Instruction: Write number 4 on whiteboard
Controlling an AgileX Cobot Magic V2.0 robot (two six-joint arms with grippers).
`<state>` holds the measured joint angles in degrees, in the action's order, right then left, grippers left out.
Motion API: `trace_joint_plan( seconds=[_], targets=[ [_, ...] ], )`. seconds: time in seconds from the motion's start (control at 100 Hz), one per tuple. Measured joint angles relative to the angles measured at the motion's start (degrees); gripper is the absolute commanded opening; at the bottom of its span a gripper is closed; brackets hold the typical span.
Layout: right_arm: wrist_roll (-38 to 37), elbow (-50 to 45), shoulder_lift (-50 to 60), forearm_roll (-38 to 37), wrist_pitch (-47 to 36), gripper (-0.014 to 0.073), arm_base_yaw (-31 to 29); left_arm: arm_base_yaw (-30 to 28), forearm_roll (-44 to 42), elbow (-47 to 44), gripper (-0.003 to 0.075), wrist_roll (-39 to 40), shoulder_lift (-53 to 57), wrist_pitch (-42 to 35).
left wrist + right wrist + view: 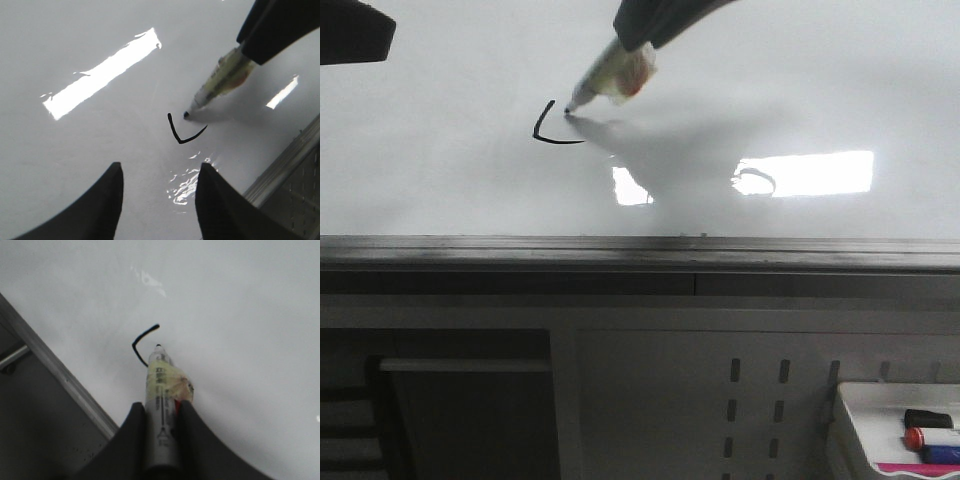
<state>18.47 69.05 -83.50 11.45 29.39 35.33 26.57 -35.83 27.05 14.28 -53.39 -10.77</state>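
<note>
The whiteboard point(440, 180) fills the upper front view, with a grey metal frame edge point(640, 252) below. On it is a black L-shaped stroke point(548, 130), the open part of the number 4; it also shows in the left wrist view point(179, 134) and right wrist view point(142, 340). My right gripper point(161, 407) is shut on a marker point(610, 78) wrapped in yellowish tape, tip close above the stroke's right end point(187, 115). My left gripper point(159, 172) is open and empty, hovering over the board near the stroke; in the front view only a dark part shows point(355, 30).
A bright rectangular light reflection point(810, 172) lies on the board at the right. A small white tray point(880, 425) with a red-capped marker point(932, 438) and others sits at the lower right below the frame. A perforated panel point(760, 400) lies under the board.
</note>
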Motion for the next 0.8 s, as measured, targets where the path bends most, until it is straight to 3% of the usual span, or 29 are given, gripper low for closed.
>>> trace_joint_plan(
  seconds=[0.24,0.46,0.8],
  targets=[
    [0.00,-0.47,-0.60,2.01,6.45,-0.0064,0.94,0.00,0.00,0.00,0.0313,0.00,0.00,0.08],
    [0.14,-0.68,-0.17,2.01,6.83,-0.0064,3.94,0.21,-1.20,0.00,0.0314,0.00,0.00,0.12],
    [4.87,-0.68,1.62,1.90,11.39,-0.0064,10.89,12.68,-9.95,0.00,0.0314,0.00,-6.61,0.10]
  ],
)
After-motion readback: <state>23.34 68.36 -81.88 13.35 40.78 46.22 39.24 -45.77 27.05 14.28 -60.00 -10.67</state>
